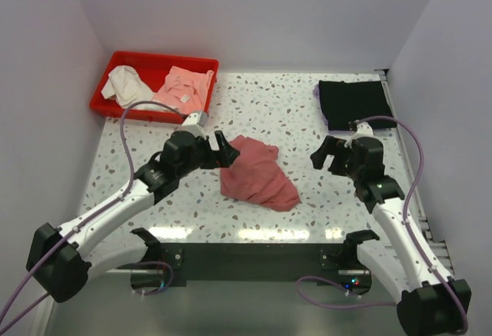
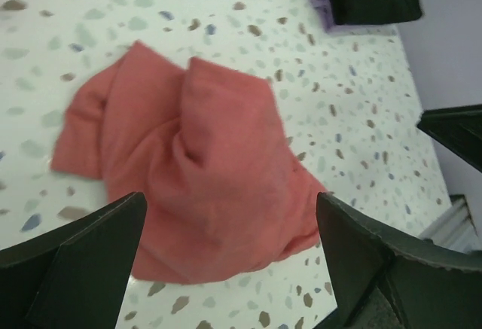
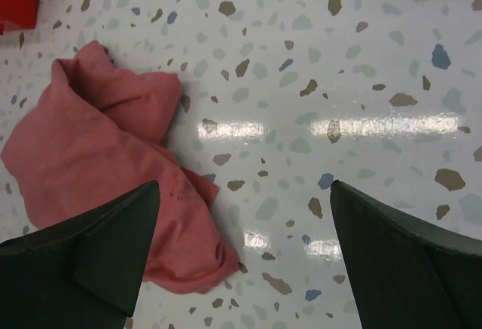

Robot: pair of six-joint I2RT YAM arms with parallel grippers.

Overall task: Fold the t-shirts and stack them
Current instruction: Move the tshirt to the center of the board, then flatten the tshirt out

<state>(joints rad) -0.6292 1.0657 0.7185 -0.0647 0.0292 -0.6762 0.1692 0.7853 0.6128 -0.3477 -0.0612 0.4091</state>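
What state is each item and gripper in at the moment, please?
rose-red t-shirt, crumpled, unfolded, mid-table
black t-shirt, folded, far right corner
red bin, holding white and pink cloths
left gripper, jaws open, empty
right gripper, jaws open, empty

Speckled white table (image 1: 296, 117), plain pale lilac walls (image 1: 254, 13) on three sides, glare strip (image 1: 269, 234) along its near edge

Tabletop (image 1: 300, 117) beyond the rose shirt (image 1: 257, 174) seems open.
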